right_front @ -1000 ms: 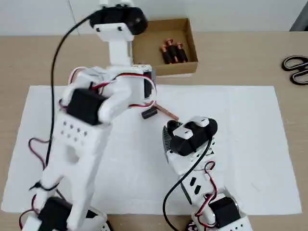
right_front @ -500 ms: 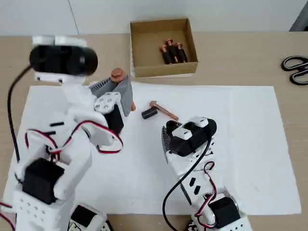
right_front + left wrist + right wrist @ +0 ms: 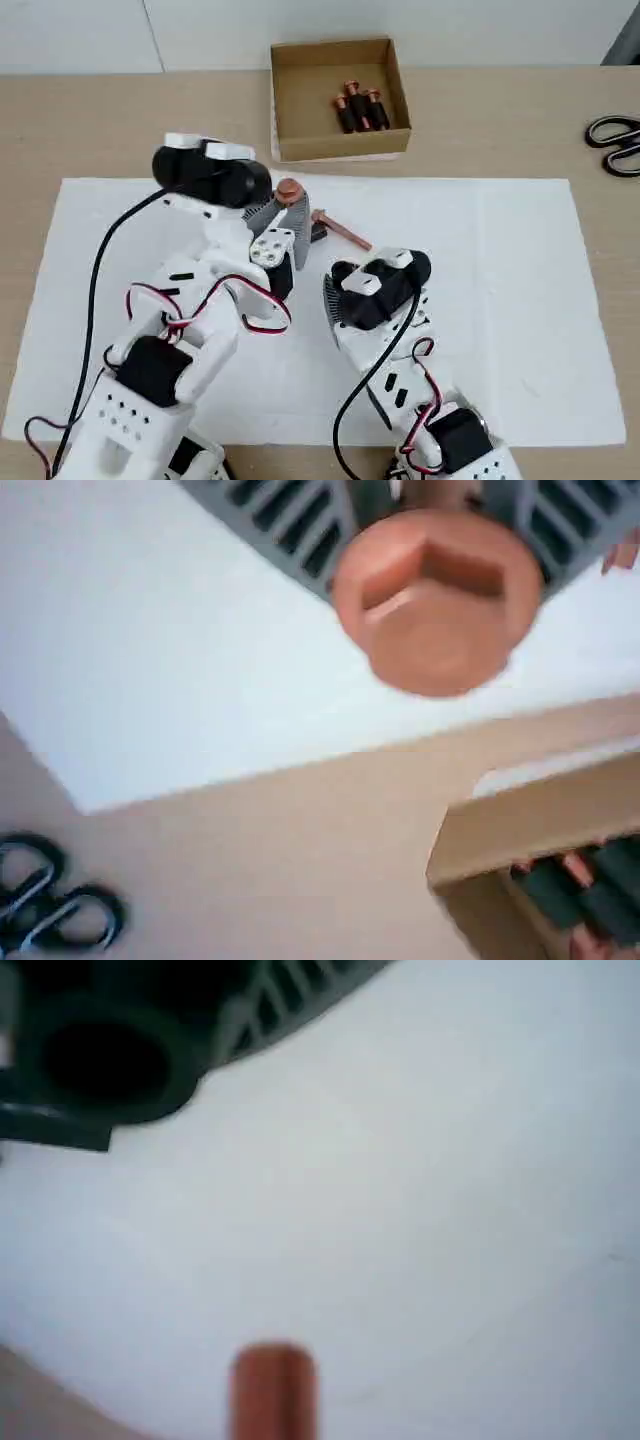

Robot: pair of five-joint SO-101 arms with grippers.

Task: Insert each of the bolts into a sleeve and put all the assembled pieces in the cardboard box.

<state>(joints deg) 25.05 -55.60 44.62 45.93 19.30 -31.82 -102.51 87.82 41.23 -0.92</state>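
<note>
the left arm is back from its swing out to the side. the left gripper [image 3: 285,205] now sits just in front of the cardboard box [image 3: 281,100], its fingers pinching a copper hex bolt [image 3: 288,188]. farther out from the box, the right gripper [image 3: 333,297] has barely shifted and clamps a dark sleeve [image 3: 100,1060]. three assembled pieces [image 3: 358,108] lie in the box. a spare bolt [image 3: 345,231] lies near the box front. insertion looks next.
</note>
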